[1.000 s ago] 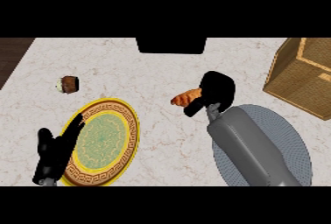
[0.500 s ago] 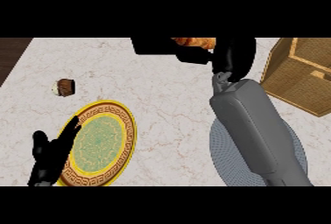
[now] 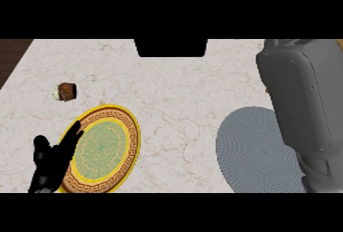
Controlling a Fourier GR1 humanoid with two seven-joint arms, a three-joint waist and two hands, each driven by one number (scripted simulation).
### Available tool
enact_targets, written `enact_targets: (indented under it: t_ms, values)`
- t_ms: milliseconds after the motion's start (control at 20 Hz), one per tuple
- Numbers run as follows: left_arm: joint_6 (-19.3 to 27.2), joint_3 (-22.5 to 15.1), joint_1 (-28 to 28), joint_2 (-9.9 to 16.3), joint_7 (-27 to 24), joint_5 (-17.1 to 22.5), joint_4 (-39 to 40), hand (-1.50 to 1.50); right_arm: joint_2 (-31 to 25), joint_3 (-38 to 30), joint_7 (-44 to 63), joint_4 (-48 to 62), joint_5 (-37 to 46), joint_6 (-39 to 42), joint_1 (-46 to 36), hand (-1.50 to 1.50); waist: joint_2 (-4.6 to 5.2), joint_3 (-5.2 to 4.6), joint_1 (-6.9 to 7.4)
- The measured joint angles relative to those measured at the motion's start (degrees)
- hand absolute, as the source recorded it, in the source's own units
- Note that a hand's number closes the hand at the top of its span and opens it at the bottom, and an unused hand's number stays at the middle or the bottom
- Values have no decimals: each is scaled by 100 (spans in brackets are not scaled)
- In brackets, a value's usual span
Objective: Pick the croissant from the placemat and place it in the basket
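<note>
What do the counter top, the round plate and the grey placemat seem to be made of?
The counter top looks like polished marble: pale with thin brownish veins. The plate seems glazed ceramic, with a yellow rim, a key-pattern band and a green centre. The placemat looks woven or fabric-like, grey with a fine ringed texture.

The round grey placemat [image 3: 258, 154] lies flat on the counter, its right side hidden; croissant and basket unseen

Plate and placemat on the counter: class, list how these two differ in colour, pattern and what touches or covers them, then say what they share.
The plate is yellow-rimmed with a green centre and a brown key border; the placemat is plain blue-grey with a fine weave. The left hand rests open by the plate's left edge, while the right forearm covers the placemat's right side. Both lie flat on the marble counter and look round.
</note>
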Motion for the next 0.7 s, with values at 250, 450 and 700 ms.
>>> enact_targets:
  t_ms: [250, 450, 700]
  values:
    - [-79, 48, 22, 9, -55, 54, -20, 0, -506, -574, -72, 199, -123, 206, -252, 150, 8, -11, 3]
    - [-75, 42, 30, -25, -50, 37, -55, 0, -847, -913, -228, 467, -294, 305, -345, 150, 15, -14, 16]
    - [-86, 31, 37, -34, -20, -3, -98, 0, -1256, -1190, -561, 974, -480, 361, -301, 150, 28, -20, 39]
